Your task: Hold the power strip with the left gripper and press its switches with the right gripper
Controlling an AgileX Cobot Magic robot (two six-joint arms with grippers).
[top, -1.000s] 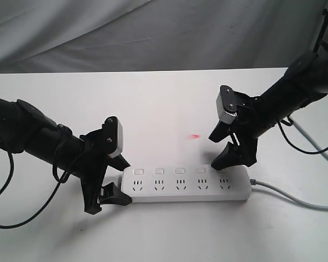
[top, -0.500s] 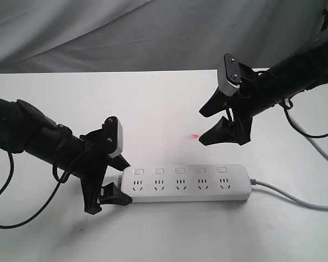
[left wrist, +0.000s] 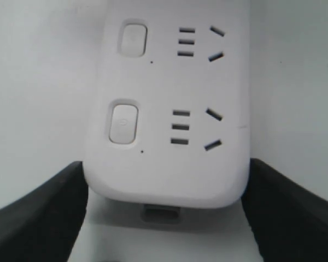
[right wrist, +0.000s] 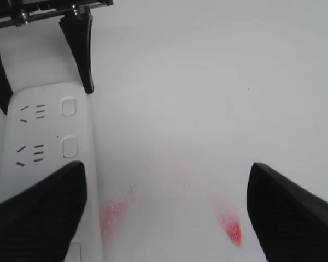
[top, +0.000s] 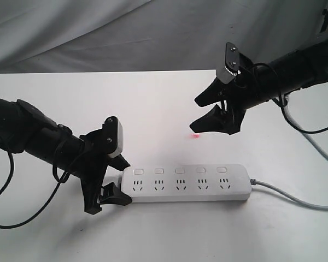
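—White plastic on a white table (top: 153, 103): what could go wrong with this long white plastic power strip (top: 186, 192)?

—Slipping, I'd judge. It lies flat on the table, and only the black left pincer (top: 124, 181) has it, clenched across the rounded end opposite the grey cord (top: 295, 197). A push near the cord end would act far from that hold, so the bar could pivot or tip out of it.

—How firm is the hold?

—In the left wrist view the two black fingers (left wrist: 38, 213) sit against both long sides, beside the end switch. How hard they squeeze, I cannot tell. The left arm (top: 33, 136) comes in low from the left, its pincer angled down onto the table.

—And the small white rounded-square switches (top: 180, 171)?

—Five in a row, one above each socket set. They are small and close together, so a broad tip could land between two, or on the dark holes.

—Where is the black right pincer (top: 194, 115)?

—Released, jaws spread wide, hanging in the air behind the strip, well apart from it and touching nothing. The right arm (top: 295, 65) slopes down from the right, tips aimed left over the table's middle. At that slant, I'd guess one tip might shove the bar sideways instead of pressing a button down.
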